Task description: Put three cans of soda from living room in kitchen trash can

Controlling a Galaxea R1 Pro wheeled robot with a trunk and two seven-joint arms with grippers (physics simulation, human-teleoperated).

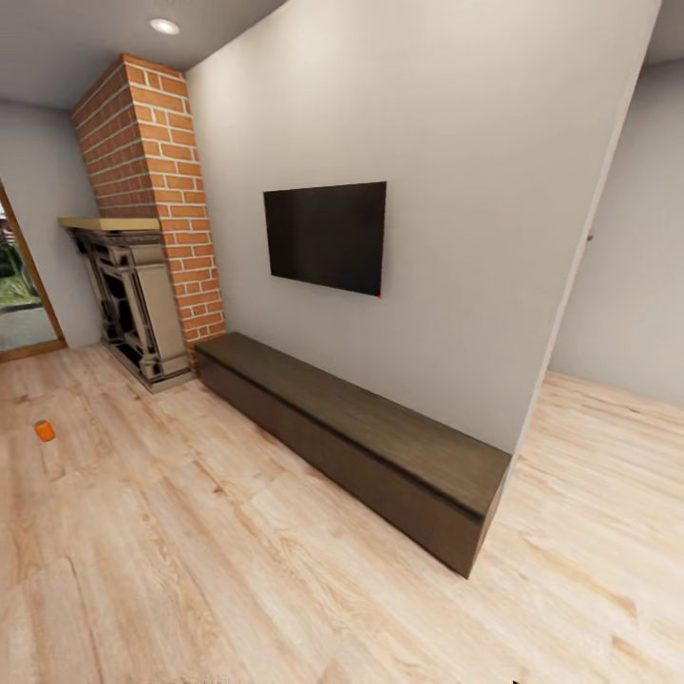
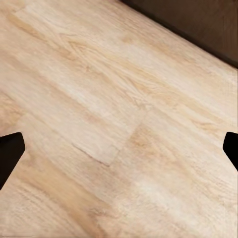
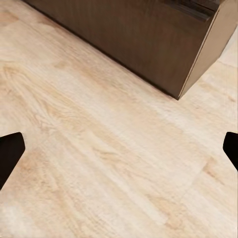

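I am in the living room. One bright orange can of soda (image 1: 45, 430) lies on the light wood floor at the far left, in front of the stone fireplace (image 1: 133, 299). The other two cans and the trash can are out of view. My left gripper (image 2: 119, 148) hangs open above bare floor planks, its dark fingertips (image 2: 10, 153) wide apart with nothing between them. My right gripper (image 3: 119, 148) is open too, over the floor near the end of the dark wood bench (image 3: 148, 44).
A long low dark wood bench (image 1: 361, 437) runs along the grey wall under a wall-mounted TV (image 1: 326, 236). A red brick chimney (image 1: 157, 190) rises beside the fireplace. A wood-framed glass door (image 1: 21, 294) is at far left. Open floor continues past the wall's end at right.
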